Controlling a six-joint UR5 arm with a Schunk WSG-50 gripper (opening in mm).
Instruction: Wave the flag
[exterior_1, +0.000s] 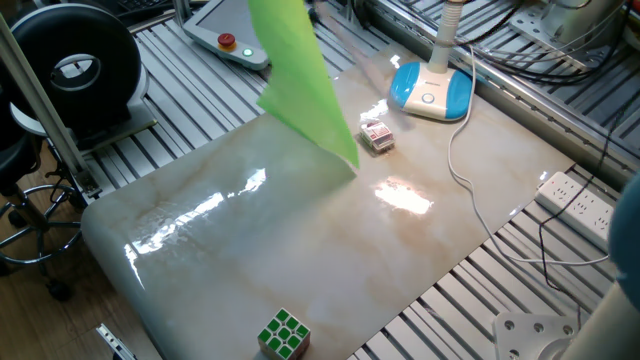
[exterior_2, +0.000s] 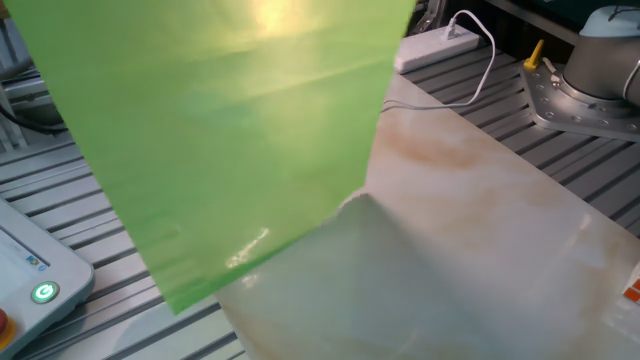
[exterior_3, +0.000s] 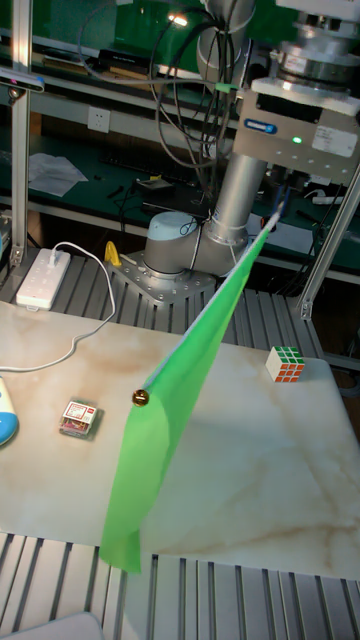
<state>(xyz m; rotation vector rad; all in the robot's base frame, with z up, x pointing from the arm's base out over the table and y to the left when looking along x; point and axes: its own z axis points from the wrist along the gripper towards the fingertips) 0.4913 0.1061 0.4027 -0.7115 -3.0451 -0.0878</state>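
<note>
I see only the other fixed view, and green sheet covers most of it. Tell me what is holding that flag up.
Observer: In the tall fixed view the pincer grips the top end of the stick. The flag slants down from it over the table, towards the camera.
Operator: Report where the stick ends.
Observer: At a small gold knob, above the table and not touching it. The sheet hangs on below that.
Operator: Name anything the sheet might sweep.
Observer: A puzzle cube stands near the table's far right edge, well clear of the sheet.
</note>
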